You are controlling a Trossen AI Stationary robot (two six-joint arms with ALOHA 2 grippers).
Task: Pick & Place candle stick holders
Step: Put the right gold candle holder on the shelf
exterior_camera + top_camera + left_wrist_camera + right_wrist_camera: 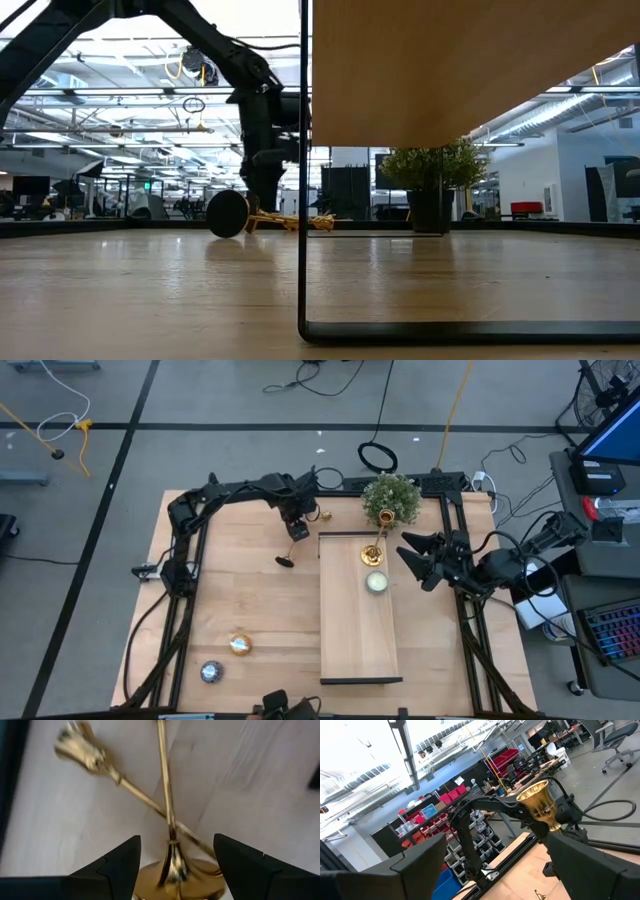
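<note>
Left end effector (175, 865) hangs released over two gold holders (167, 810) lying crossed on the desk (250, 600), while right end effector (412, 555), also released, flanks a third holder (373, 552) on the board (358, 630).

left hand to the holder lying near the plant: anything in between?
Nothing visible. The left hand is open right over the lying holders, two of them crossed on the table, with one's base between its fingers. No other object sits in that gap.

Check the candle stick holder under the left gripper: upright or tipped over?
Tipped. The candle stick holder lies flat on the table, stem level and base on edge, below the open left gripper.
</note>
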